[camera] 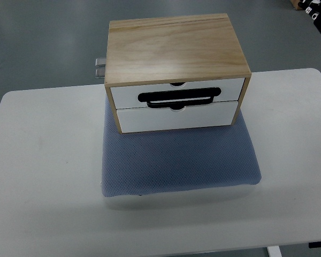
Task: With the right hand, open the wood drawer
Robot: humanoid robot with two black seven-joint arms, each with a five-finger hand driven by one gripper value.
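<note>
A light wood drawer box (pixel 174 49) stands at the back of a blue-grey mat (pixel 179 160). Its front holds two white drawers, one above the other. Both the upper drawer (pixel 128 96) and the lower drawer (pixel 174 119) sit flush with the frame. A black loop handle (pixel 179 98) lies across the front of the upper drawer, reaching down to the seam between the two. Part of my right arm shows in the top view.
The mat lies on a white table (pixel 43 160) with rounded corners. A small metal bracket (pixel 100 68) sticks out behind the box's left side. Grey floor lies beyond the table, with part of my black and white right arm at the top right corner.
</note>
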